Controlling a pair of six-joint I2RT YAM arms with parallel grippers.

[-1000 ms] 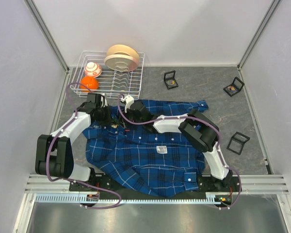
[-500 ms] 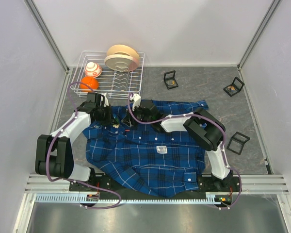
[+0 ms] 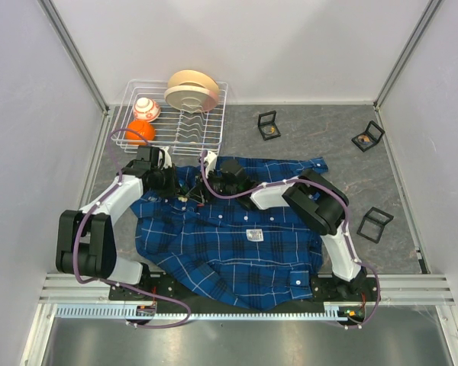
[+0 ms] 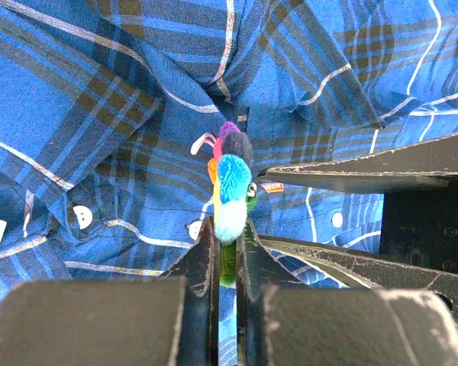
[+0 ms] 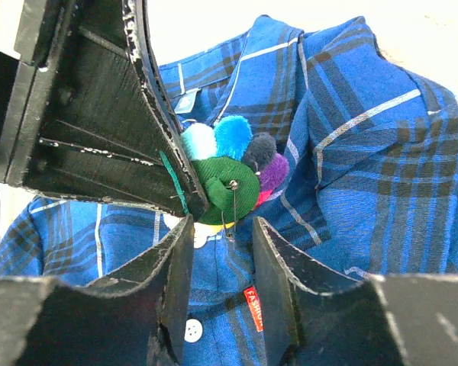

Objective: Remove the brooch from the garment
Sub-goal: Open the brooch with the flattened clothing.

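Left gripper (image 4: 227,232) is clamped tight on the pom-pom brooch (image 4: 232,179), upper left on the plaid shirt (image 3: 237,248); right gripper (image 5: 221,229) fingers stand apart just beside it.

A grey, mottled worktop (image 3: 290,145) is closed in on three sides by plain pale walls: a back wall (image 3: 244,46), a left wall (image 3: 30,114) and a right wall (image 3: 435,114). Slim aluminium posts (image 3: 72,53) rise from the two far corners. A white wire rack (image 3: 185,130) stands in the far left corner. Along the near edge runs a ribbed metal rail (image 3: 412,286), and below it lies a brushed steel sheet (image 3: 237,343). The light is even and the shadows are soft.
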